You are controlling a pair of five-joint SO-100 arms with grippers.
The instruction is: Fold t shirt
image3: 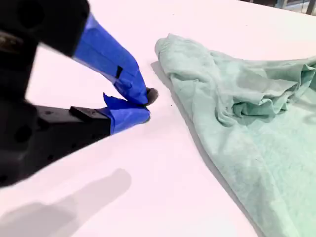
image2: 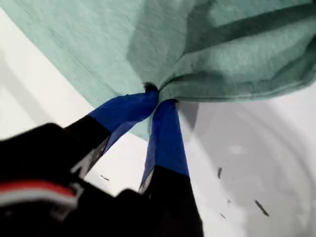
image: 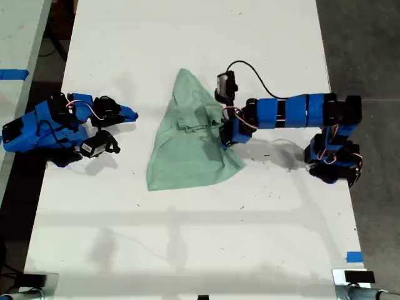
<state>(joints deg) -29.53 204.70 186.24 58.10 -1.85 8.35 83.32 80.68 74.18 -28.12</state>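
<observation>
The pale mint-green t shirt (image: 187, 147) lies rumpled in the middle of the white table (image: 187, 237), its pointed end away from the camera and its wide hem nearer. My first gripper (image: 224, 141) reaches in from the exterior view's right and is shut on the t shirt's edge (image2: 222, 49); the first wrist view shows the cloth bunched and lifted at the blue fingertips (image2: 159, 96). My second gripper (image: 133, 115) rests at the exterior view's left, a short gap from the t shirt (image3: 256, 123). Its blue jaws (image3: 146, 106) meet at the tips with nothing between them.
A black cable (image: 253, 70) loops above the first arm. Blue tape marks sit on a side surface at the exterior view's left (image: 12, 74) and near the table's lower right corner in that view (image: 354, 257). Dark floor borders the table on both sides.
</observation>
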